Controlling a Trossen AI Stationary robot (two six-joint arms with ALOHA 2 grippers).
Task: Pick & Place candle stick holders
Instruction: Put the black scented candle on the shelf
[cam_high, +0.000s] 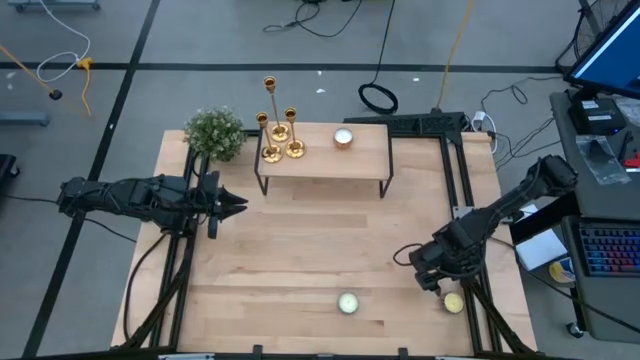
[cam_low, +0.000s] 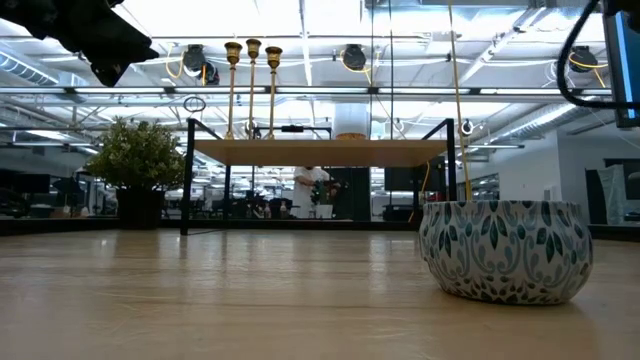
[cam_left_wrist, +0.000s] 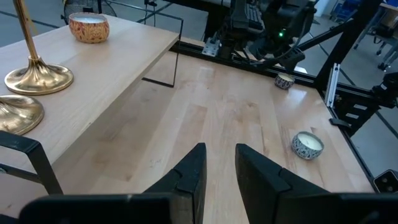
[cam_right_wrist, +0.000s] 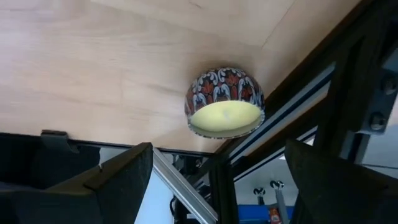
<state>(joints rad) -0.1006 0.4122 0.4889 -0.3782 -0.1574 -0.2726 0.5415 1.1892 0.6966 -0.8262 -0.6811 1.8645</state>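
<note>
Three gold candle stick holders stand on their round bases at the left end of a small raised wooden shelf at the table's far side. In the low view they stand side by side. Two bases show in the left wrist view. My left gripper hovers in the air left of the shelf's near edge, pointing toward the table's right, fingers close together and empty. My right gripper is open and empty near the table's right near corner, over a yellow candle.
A green bushy plant stands left of the shelf. A candle in an orange tin sits on the shelf. A white candle in a teal-patterned tin sits near the near edge. The yellow candle lies by the right frame rail.
</note>
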